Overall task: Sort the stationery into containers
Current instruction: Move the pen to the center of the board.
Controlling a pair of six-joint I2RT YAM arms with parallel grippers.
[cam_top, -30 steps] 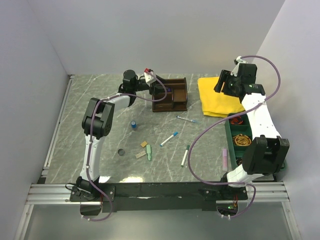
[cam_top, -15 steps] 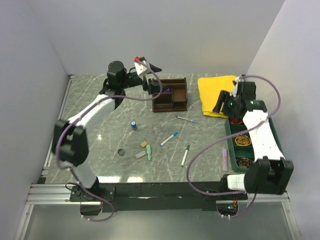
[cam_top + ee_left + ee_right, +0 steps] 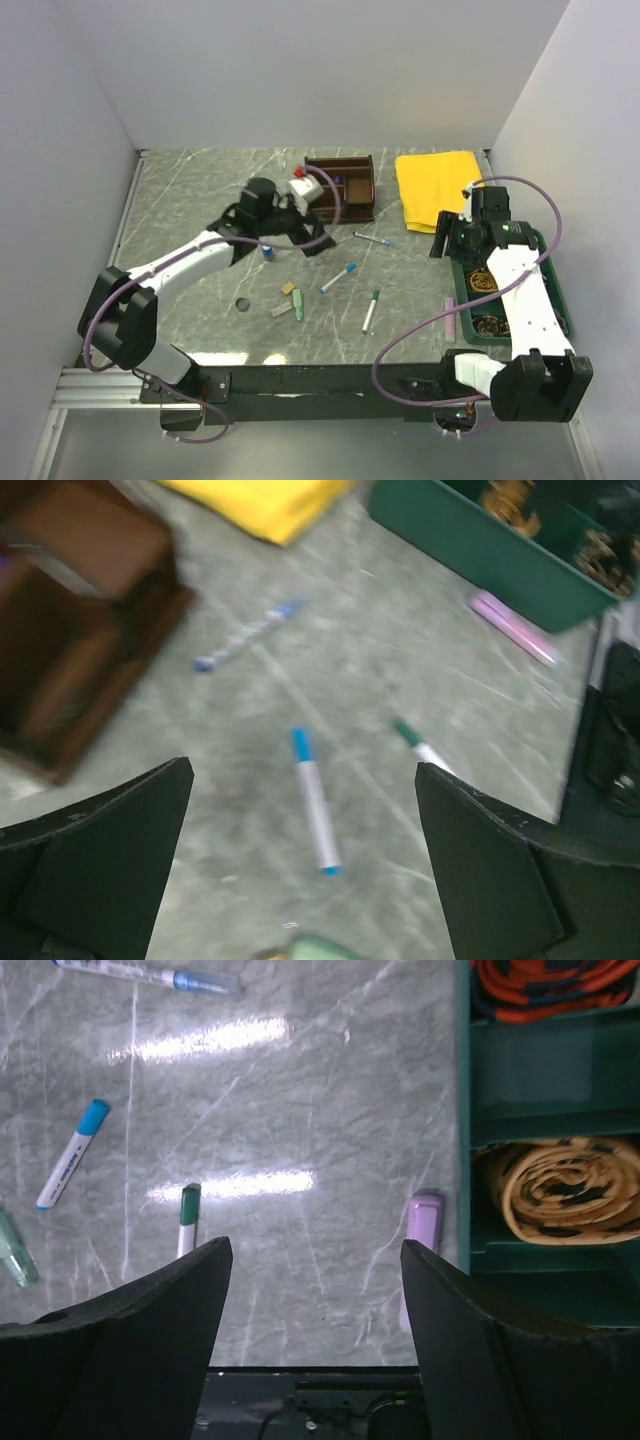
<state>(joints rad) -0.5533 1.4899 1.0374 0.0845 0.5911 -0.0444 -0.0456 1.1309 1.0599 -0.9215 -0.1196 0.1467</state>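
The brown wooden organiser (image 3: 340, 186) stands at the back, and the green divided tray (image 3: 556, 300) holds coiled bands (image 3: 560, 1190) at the right. Loose on the table are a blue-capped pen (image 3: 338, 278), a second slim pen (image 3: 373, 239), a green-capped pen (image 3: 370, 311), a pink highlighter (image 3: 450, 317), tan erasers, a green highlighter (image 3: 296, 303) and a small blue-capped bottle (image 3: 268, 250). My left gripper (image 3: 312, 243) hovers open and empty above the blue-capped pen (image 3: 313, 805). My right gripper (image 3: 442, 243) is open and empty, left of the tray, above the pink highlighter (image 3: 422, 1240).
A folded yellow cloth (image 3: 435, 186) lies at the back right, between the organiser and the tray. A small dark ring (image 3: 242, 304) lies at the near left. White walls close in the table on three sides.
My left arm has swung away from the organiser and down over the middle of the table. My right arm has come forward from the yellow cloth to beside the tray.
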